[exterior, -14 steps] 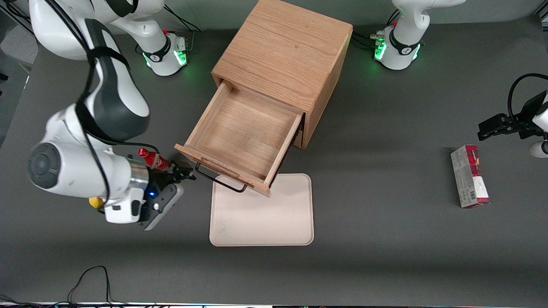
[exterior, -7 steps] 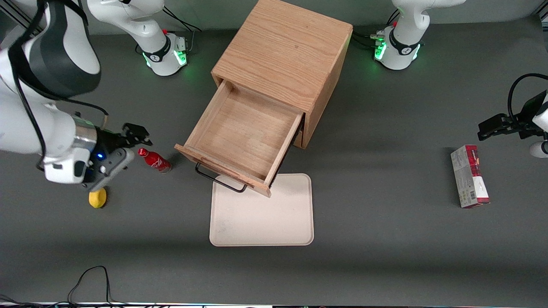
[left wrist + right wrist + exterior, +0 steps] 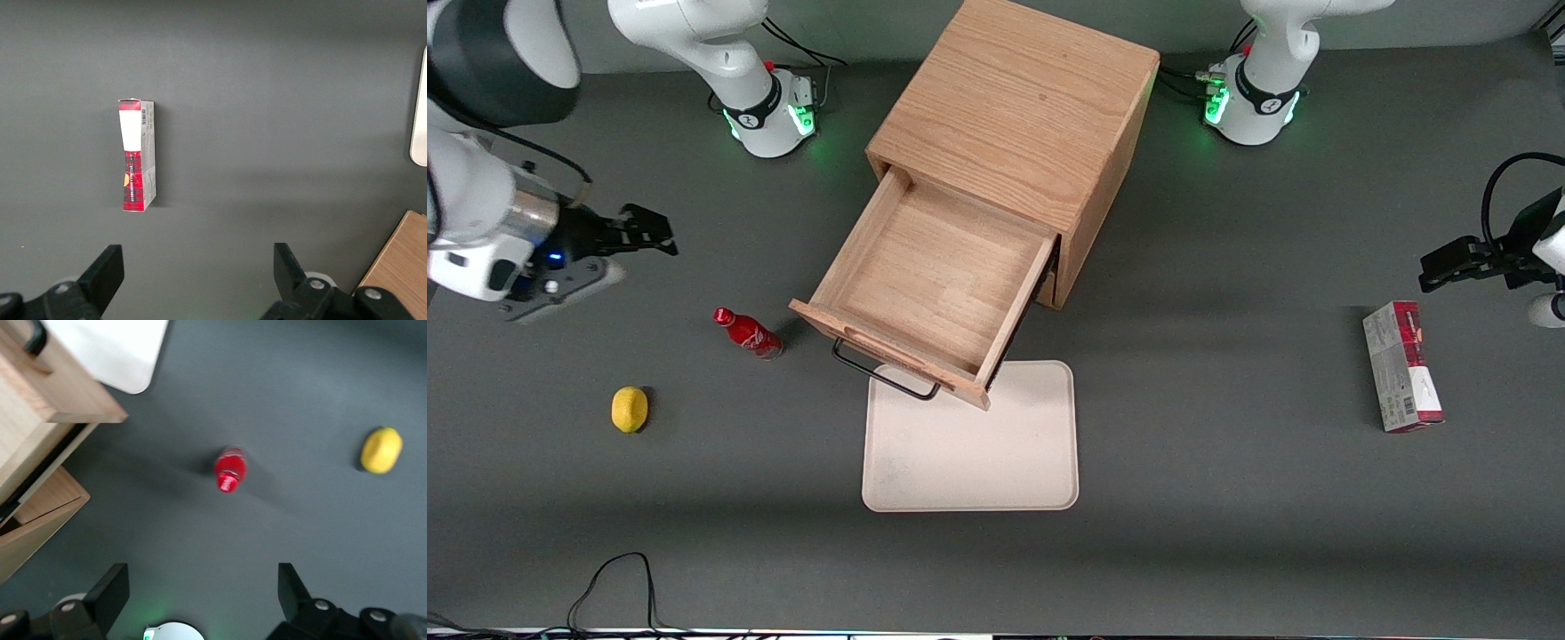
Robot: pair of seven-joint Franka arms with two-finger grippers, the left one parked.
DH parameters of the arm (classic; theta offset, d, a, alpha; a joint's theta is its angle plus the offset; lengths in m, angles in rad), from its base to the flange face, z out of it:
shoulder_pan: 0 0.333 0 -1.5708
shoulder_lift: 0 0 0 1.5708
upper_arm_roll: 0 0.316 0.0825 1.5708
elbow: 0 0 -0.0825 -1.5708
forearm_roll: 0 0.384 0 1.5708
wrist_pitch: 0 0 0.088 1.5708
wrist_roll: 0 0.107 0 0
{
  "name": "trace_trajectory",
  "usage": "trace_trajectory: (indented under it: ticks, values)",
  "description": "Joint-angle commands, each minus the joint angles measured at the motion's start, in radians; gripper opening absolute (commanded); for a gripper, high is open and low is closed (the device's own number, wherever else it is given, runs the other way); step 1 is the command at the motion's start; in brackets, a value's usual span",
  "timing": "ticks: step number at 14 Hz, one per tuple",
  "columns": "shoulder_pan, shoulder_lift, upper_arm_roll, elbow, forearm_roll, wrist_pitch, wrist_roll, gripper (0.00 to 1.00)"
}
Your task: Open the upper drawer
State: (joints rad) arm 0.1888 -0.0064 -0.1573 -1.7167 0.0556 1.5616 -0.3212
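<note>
Oak upper drawer (image 3: 938,289) pulled out — gripper (image 3: 660,233) apart, apparently spread.

The bottom drawer (image 3: 40,513) shows only as a corner, well apart from the open jaws of the gripper (image 3: 649,233), the upper drawer (image 3: 934,276) covering the rest. The working arm (image 3: 480,133) is cut off by the frame edge. The bottle (image 3: 230,468) is blurred, label unreadable.
</note>
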Motion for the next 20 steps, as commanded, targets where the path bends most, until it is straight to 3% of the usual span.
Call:
trace_trajectory:
  ticks: [1,7,9,20]
  values:
    - [0.011,-0.043,-0.031,-0.012,0.001,-0.011,0.031,1.0]
    - [0.021,-0.197,-0.021,-0.158,-0.019,0.086,0.11,1.0]
    - [-0.052,-0.184,0.034,-0.135,-0.01,0.071,0.102,1.0]
    - [-0.101,-0.027,0.113,0.058,-0.013,-0.026,0.12,1.0]
